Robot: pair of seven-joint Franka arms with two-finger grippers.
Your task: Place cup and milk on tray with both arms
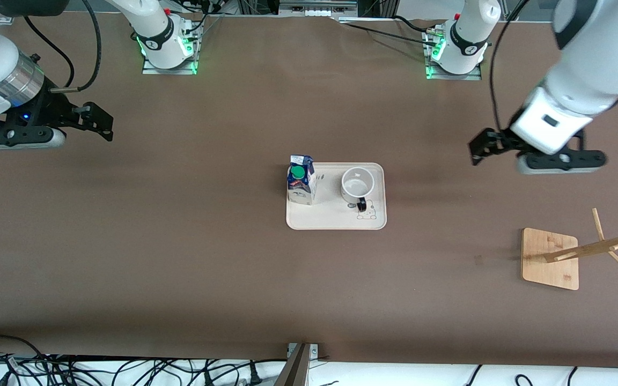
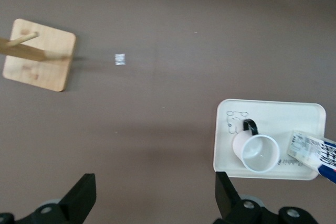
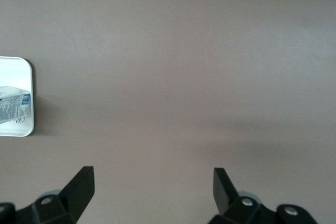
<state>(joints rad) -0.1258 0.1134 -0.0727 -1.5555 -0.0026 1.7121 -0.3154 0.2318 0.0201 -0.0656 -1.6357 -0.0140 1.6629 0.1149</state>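
The cream tray (image 1: 336, 217) lies at the middle of the table. The milk carton (image 1: 301, 179) with its green cap stands upright on the tray's end toward the right arm. The white cup (image 1: 357, 185) stands upright on the tray's other end, its black handle toward the front camera. My left gripper (image 1: 475, 151) is open and empty above bare table toward the left arm's end. My right gripper (image 1: 106, 124) is open and empty above bare table toward the right arm's end. The left wrist view shows the tray (image 2: 273, 111), cup (image 2: 257, 153), carton (image 2: 315, 153) and open gripper (image 2: 156, 195). The right wrist view shows a tray corner (image 3: 13, 72), the carton (image 3: 13, 106) and the open gripper (image 3: 154, 190).
A square wooden rack base with a tilted pole and pegs (image 1: 550, 258) stands toward the left arm's end, nearer the front camera than the tray; it also shows in the left wrist view (image 2: 39, 61). Cables lie along the table's front edge.
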